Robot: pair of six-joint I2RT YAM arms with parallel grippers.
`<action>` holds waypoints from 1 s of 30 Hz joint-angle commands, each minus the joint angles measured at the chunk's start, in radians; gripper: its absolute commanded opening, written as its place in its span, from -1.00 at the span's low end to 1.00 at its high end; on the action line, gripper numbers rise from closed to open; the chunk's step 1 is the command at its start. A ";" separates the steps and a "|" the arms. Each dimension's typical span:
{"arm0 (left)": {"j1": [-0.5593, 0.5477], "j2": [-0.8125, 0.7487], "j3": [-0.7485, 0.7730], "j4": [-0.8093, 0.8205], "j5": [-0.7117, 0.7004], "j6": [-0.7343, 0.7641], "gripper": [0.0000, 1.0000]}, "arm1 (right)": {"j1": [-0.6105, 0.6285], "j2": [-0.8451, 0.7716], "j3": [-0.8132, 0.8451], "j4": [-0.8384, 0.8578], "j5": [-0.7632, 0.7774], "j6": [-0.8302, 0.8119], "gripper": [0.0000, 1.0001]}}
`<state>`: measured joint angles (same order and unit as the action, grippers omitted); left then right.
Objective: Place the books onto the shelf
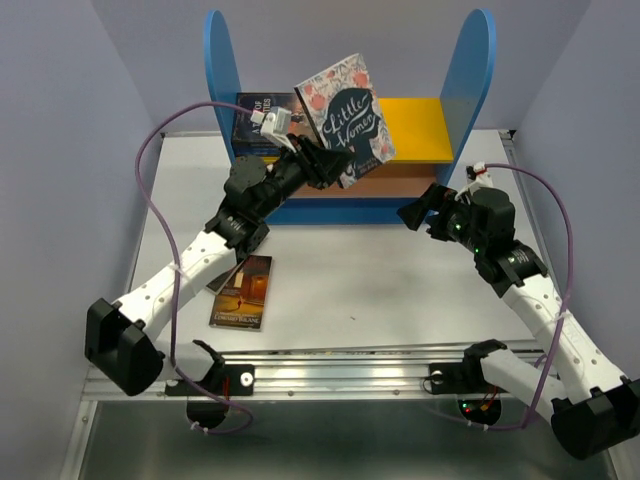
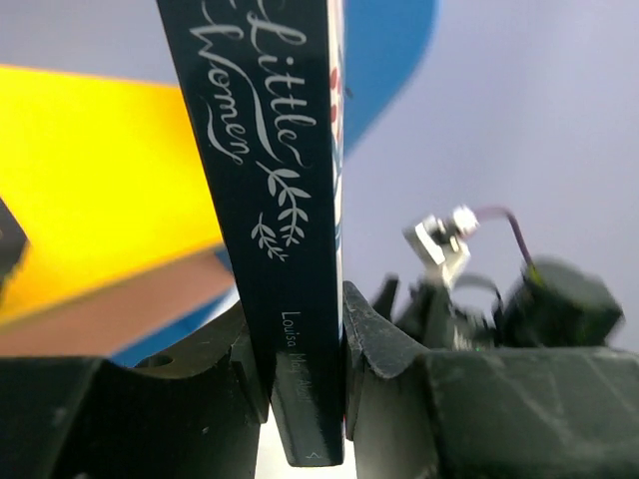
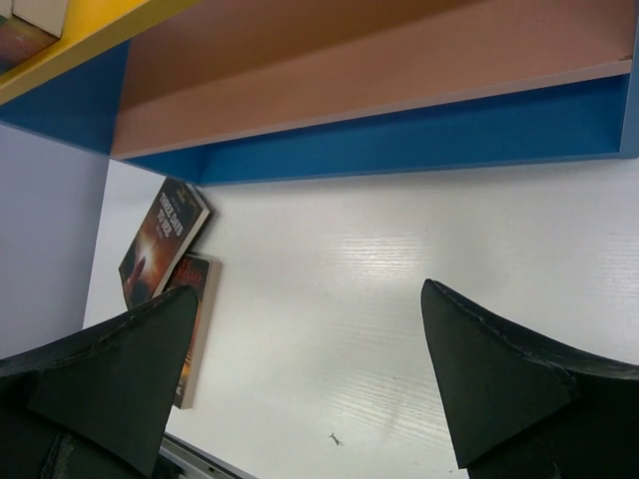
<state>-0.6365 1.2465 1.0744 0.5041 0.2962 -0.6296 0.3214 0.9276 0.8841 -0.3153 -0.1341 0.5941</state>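
Note:
My left gripper (image 1: 335, 165) is shut on the lower edge of the grey floral "Little Women" book (image 1: 347, 108). It holds the book tilted in the air, in front of the shelf's (image 1: 218, 70) yellow upper board (image 1: 418, 124). In the left wrist view the dark spine (image 2: 270, 200) stands pinched between both fingers (image 2: 384, 339). Dark books (image 1: 262, 113) lie flat at the shelf's left end. Two more books (image 1: 243, 290) lie overlapped on the table, also in the right wrist view (image 3: 160, 235). My right gripper (image 1: 418, 212) is open and holds nothing, over the table (image 3: 310, 369) before the blue base (image 3: 419, 140).
Purple cables (image 1: 150, 170) loop off both arms. A metal rail (image 1: 330, 375) runs along the near table edge. Lilac walls close in both sides. The right arm's wrist (image 2: 554, 299) shows behind the held book.

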 commanded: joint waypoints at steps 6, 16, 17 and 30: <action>-0.005 0.125 0.262 0.076 -0.519 -0.220 -1.00 | 0.001 -0.029 0.009 0.002 0.005 -0.010 1.00; -0.049 0.117 0.236 -0.016 -0.869 -0.547 -1.00 | 0.001 -0.046 0.012 0.001 -0.009 -0.005 1.00; -0.055 0.117 0.234 -0.021 -0.894 -0.564 -1.00 | 0.001 -0.046 0.010 0.001 -0.012 -0.001 1.00; -0.124 0.175 0.372 -0.407 -1.184 -0.956 -1.00 | 0.001 -0.058 0.010 0.001 -0.030 0.009 1.00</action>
<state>-0.7521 1.4425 1.3434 0.1181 -0.7502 -1.4704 0.3214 0.8978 0.8841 -0.3302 -0.1535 0.6022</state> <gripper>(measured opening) 0.375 0.995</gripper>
